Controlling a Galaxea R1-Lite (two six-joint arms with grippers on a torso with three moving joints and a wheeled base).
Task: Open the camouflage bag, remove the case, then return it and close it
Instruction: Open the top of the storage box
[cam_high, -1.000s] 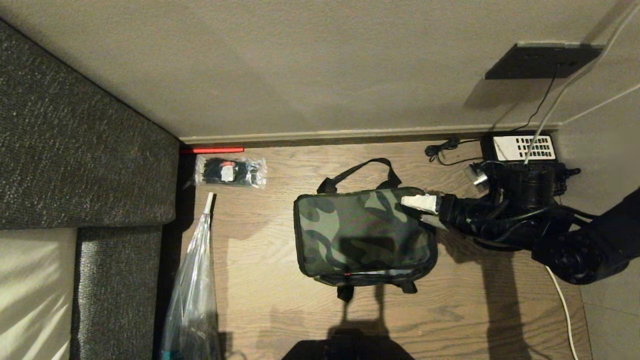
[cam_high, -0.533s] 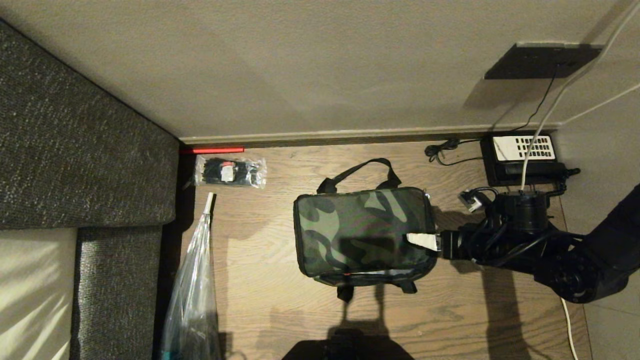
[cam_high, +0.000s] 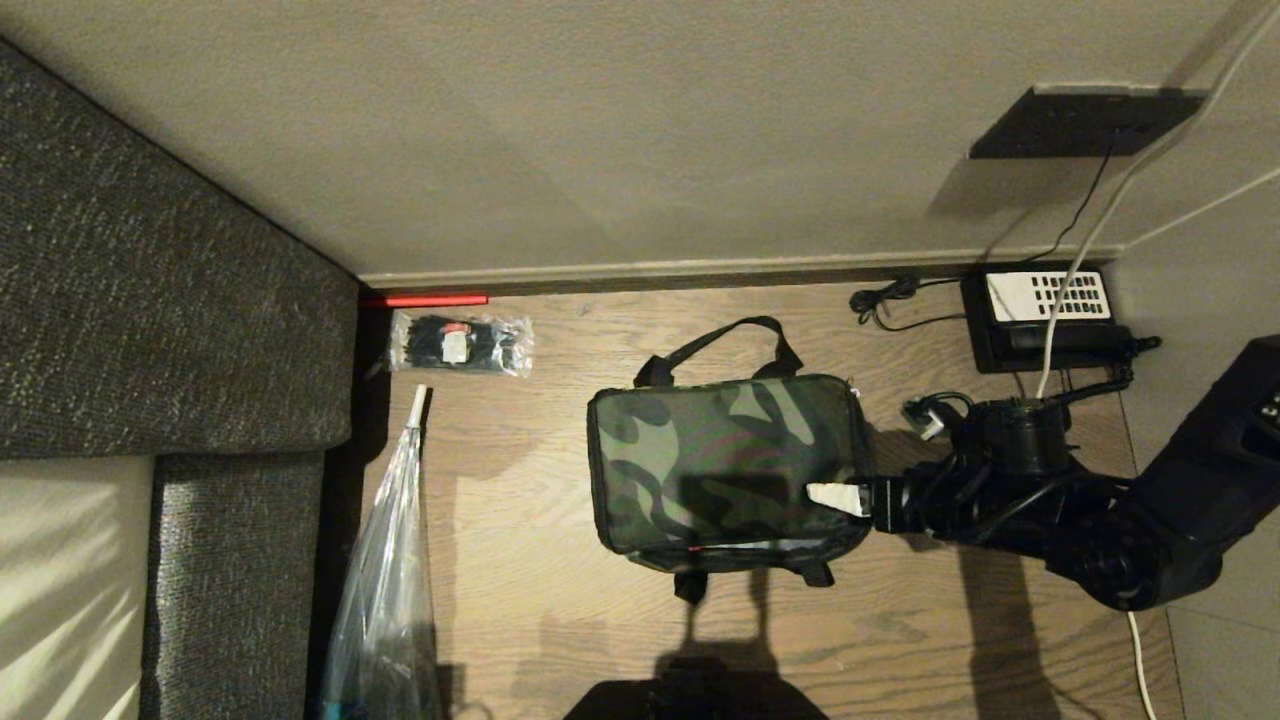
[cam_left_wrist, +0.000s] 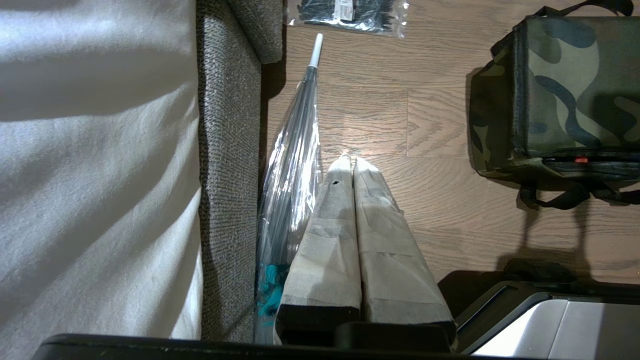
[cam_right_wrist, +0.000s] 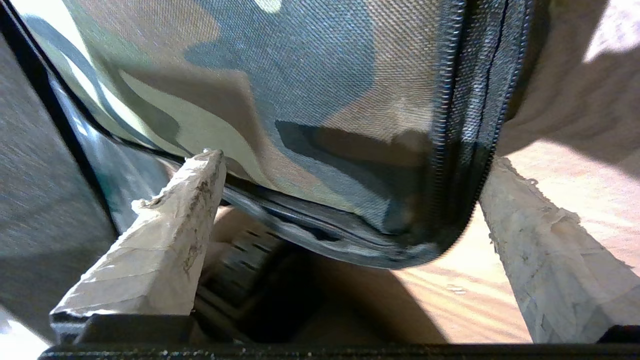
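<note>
Now the right hand (cam_high: 835, 497) is in low at the bag's (cam_high: 725, 460) right end, down toward its near corner, coming in from the right on a dark arm. Its taped fingers (cam_right_wrist: 165, 235) stand wide apart and grip nothing; in the right wrist view they sit either side of the bag's rounded corner, with the black zipper (cam_right_wrist: 467, 130) running along the edge between them. The bag lies flat on the wooden floor (cam_high: 560, 620), lid down and closed, one black strap handle (cam_high: 720, 345) looping out on the far side and another poking out on the near side. No case shows anywhere; the bag is closed, so what is inside cannot be seen. Over on the left, the left hand (cam_left_wrist: 350, 162) hangs near the sofa (cam_left_wrist: 230, 150), fingers pressed together and holding nothing, well apart from the bag. Beside it a clear plastic sleeve (cam_high: 385, 590) lies along the sofa's edge. A packet of black ties (cam_high: 460, 343) sits far left by the wall, and a black telephone (cam_high: 1045, 310) sits far right, its cord trailing on the floor.
</note>
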